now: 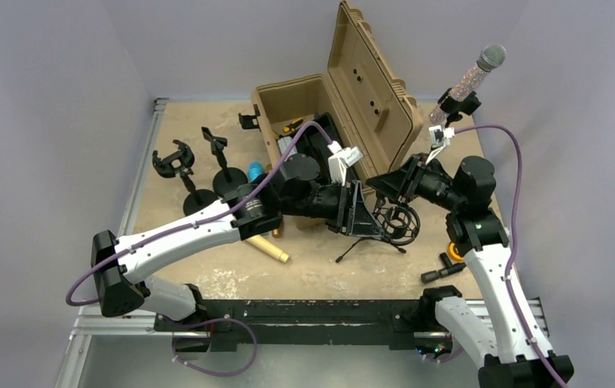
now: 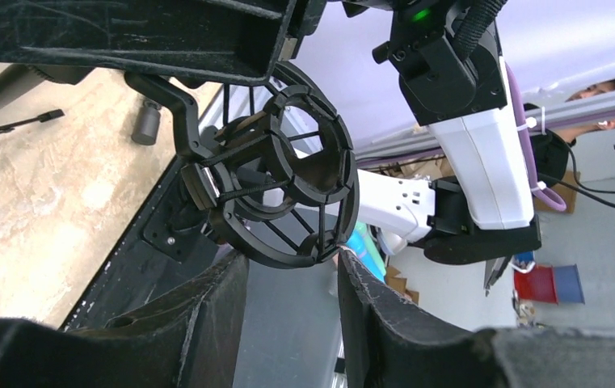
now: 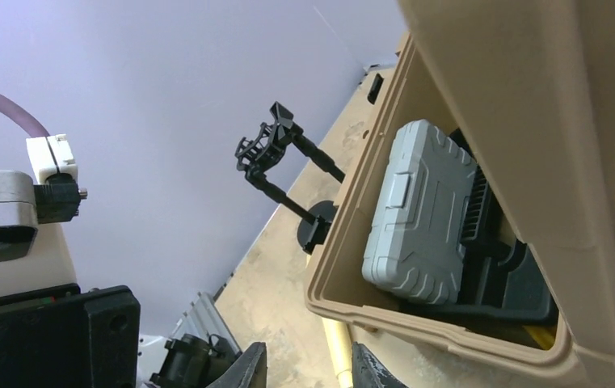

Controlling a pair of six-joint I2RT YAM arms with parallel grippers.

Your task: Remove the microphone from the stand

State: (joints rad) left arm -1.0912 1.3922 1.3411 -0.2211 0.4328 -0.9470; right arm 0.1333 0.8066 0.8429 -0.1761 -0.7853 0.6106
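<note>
Much of the stand is lost: in the top view only its black clip [image 1: 460, 103] shows, at the far right of the table [image 1: 320, 263], and the stem beneath it drops behind the right arm [image 1: 494, 263], so where it is footed cannot be made out. The microphone [image 1: 473, 77] sits in that clip, tilted up and to the right, its mesh head highest and its glittery body running down into the clip; neither wrist camera shows it. The right hand [image 1: 386, 184] points left, away from the clip, toward the open tan case [image 1: 344, 105]. In its own camera only the tips of its fingers [image 3: 249, 368] reach into the bottom edge, a bare gap between them, but it is closed on the top of the black shock mount's stand. The left arm stretches across the middle of the table, and the left hand [image 1: 359, 212] lies just beside a black ring-shaped shock mount [image 1: 401, 223]. In the left wrist view its two fingers [image 2: 199, 323] stand apart, the mount's lower rim right at the mouth of the gap and nothing pinched. A dark slab across the top of that view is too close and cropped to identify.
</note>
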